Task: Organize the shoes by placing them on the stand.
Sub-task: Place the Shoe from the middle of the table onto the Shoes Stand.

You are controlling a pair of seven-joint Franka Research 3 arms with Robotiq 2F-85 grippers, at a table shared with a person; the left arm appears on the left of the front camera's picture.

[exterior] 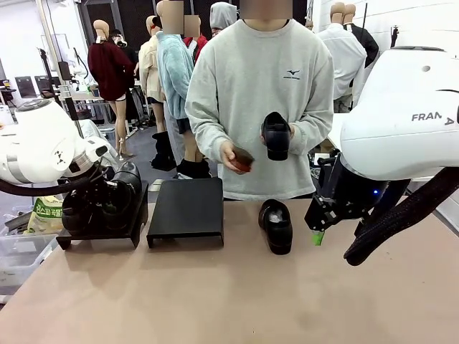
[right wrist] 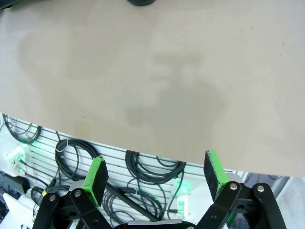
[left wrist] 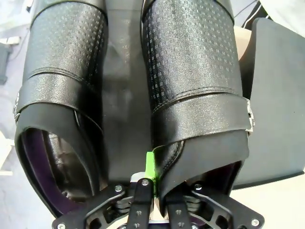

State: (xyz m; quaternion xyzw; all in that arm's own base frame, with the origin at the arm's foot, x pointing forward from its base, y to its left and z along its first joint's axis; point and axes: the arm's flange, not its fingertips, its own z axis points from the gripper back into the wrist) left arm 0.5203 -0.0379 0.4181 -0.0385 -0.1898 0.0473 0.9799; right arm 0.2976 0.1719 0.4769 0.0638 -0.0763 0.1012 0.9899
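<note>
Even indoor overhead light, no hard glare, wide-angle wrist cams.
Front view: table point(exterior: 215, 301) evenly lit, with short soft shadows under the shoe pair point(exterior: 276, 228) and the black stand point(exterior: 185, 211). White right arm point(exterior: 401, 115) shell is bright, close to clipping, and soft at close range. Background slightly soft. Left wrist view: shoes point(left wrist: 190, 71) very close, embossed grain sharp, dull sheen on the straps, openings drop to near black. Right wrist view: table looks pale and washed, faint blotchy shadows mid-frame, its edge bows from lens distortion. Green pads point(right wrist: 94, 179) sharp.
</note>
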